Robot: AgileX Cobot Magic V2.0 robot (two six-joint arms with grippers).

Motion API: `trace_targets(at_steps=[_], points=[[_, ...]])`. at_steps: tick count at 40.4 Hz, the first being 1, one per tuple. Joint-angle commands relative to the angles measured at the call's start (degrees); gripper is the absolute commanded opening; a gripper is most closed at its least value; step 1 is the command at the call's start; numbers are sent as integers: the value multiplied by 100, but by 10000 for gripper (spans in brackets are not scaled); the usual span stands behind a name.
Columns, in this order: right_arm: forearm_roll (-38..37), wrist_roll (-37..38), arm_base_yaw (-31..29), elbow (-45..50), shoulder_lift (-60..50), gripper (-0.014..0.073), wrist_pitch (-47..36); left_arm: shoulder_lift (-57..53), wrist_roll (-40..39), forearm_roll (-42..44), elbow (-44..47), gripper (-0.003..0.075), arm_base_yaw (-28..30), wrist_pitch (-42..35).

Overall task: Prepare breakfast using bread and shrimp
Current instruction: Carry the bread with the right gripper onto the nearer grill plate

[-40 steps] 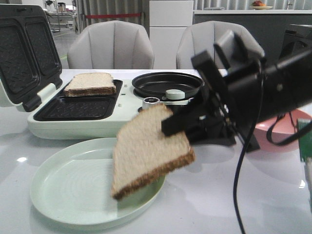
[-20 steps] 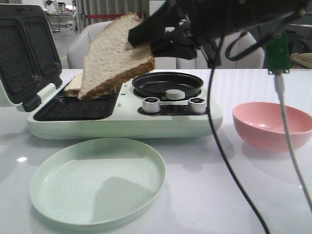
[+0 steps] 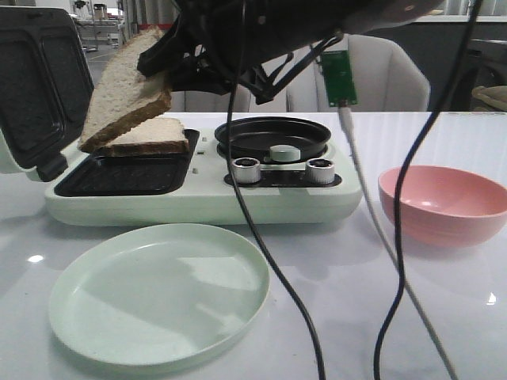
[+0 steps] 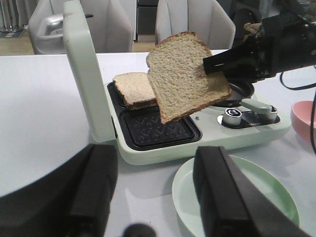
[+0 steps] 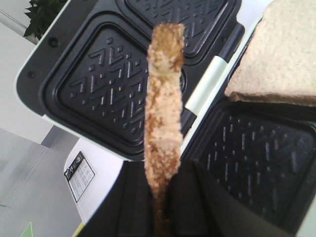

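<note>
**Bread slice in the air, over the sandwich maker**

Pale bread w/ dark crust is what we carry now: our right claw (image 4: 224, 61) is clamped on one edge of the held slice (image 3: 123, 93), which hangs tilted, lower corner down, above the open sandwich maker (image 3: 198, 186). No shrimp visible in any view.

How to do it well, as we judge it:
- Pick the target first. The near grill well (image 3: 119, 176) is bare; the far well already has the second slice (image 3: 149, 136) lying flat. Whether we stack or fill the bare well, we can't tell from the frames.
- Level the slice before lowering; it's steeply tilted, so a release now would land it on a corner & it could flop off-centre.
- Mind the raised lid (image 3: 36, 83), close to the slice's far side. Keep the crust off it.
- Go low, then let go. Bread is soft, so no squeezing harder.

Where things sit: held slice sticks out past the right claw toward the lid, its low corner off to the hinge side of the resting slice; in front view they overlap, contact unclear. In right wrist view the slice runs edge-on straight out from betw. the jaws.

Left claw (image 4: 158, 197): spread wide, nothing in it, back near the pale-green plate (image 3: 119, 309) on the desk (image 3: 444, 317). Pink bowl (image 3: 444, 202) stands off to the right.
</note>
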Motion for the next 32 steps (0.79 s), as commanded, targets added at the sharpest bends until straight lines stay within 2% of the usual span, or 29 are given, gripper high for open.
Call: trace_targets(at_steps=[1, 18, 21, 28, 32], points=[[344, -22, 82, -437, -105, 240, 151, 51, -47, -17, -168, 405, -41, -501], [537, -22, 414, -858, 311, 282, -671, 51, -47, -17, -168, 405, -41, -501], [537, -22, 414, -858, 311, 349, -770, 51, -47, -17, -168, 405, -41, -501], [532, -22, 414, -858, 311, 575, -889, 51, -47, -17, -168, 405, -41, -501], [492, -22, 414, -858, 311, 631, -963, 51, -47, -17, -168, 405, -41, -501]])
